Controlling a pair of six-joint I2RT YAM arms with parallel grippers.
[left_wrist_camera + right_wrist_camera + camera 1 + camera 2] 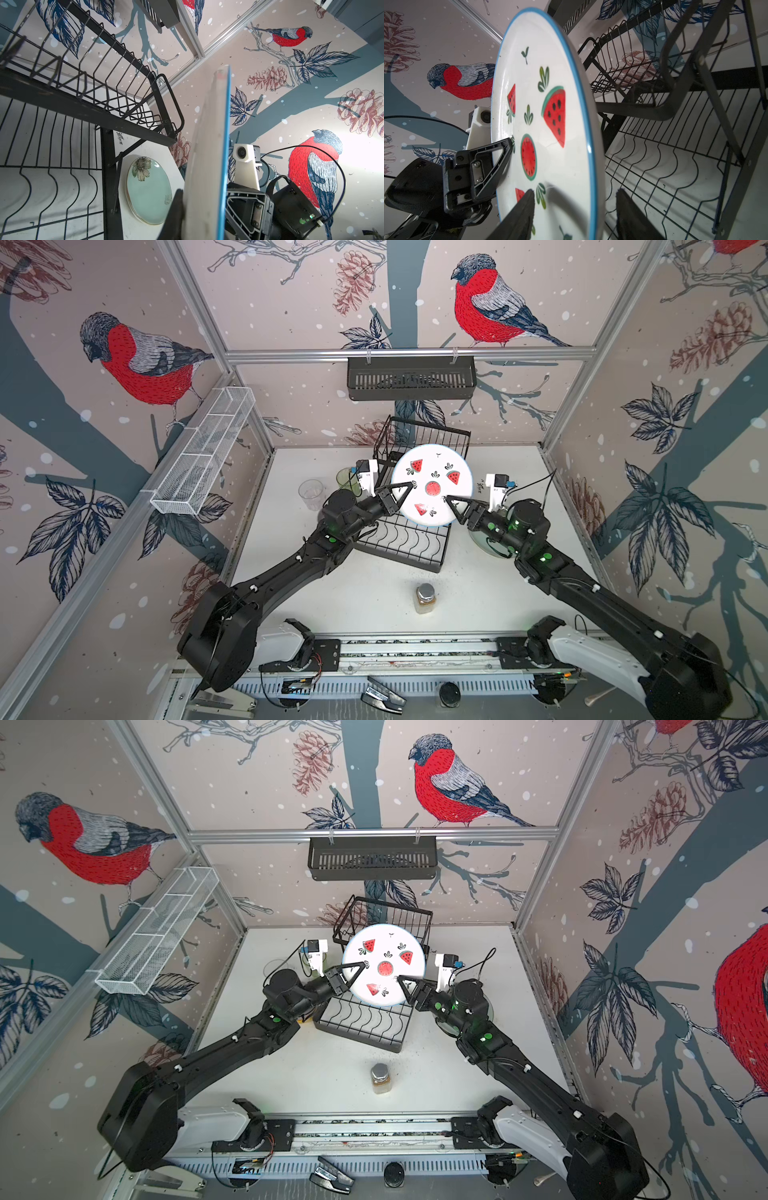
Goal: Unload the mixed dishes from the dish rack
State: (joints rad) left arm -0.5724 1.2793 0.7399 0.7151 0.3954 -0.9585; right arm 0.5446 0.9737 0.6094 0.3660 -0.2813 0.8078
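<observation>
I have the white round plate with a blue rim and painted watermelon slices [432,472] up in the air. It is tilted so its printed face looks toward the top cameras. It hangs in front of the raised slotted tier of the black wire two-level dish rack [403,539] and above the rack's wavy-wired lower tier.

My left claw [409,487] is pinched narrow on the plate's left edge and carries it. In the left wrist view the plate [207,155] runs edge-on straight out from that claw.

My right claw [449,502] sits at the plate's lower right edge with its jaws partly apart, straddling the rim. In the right wrist view one finger [521,214] lies at the printed face. The other [631,214] stands behind the plate with a clear gap to the rim, so I have no grip on that side.

A pale green glazed plate with a flower print [148,191] lies flat on the white tabletop [365,597], just beside the rack's base and under my right arm. A clear tumbler [311,494] stands upright on the tabletop left of the rack. A green tumbler [347,481] is between it and the rack, partly hidden by my left wrist camera.

A small silver-capped jar of brown powder [424,598] stands nearer the front, well apart from the rack. A long black slotted basket [411,377] hangs on the back rail, and a long white mesh tray [203,452] hangs along the left wall.
</observation>
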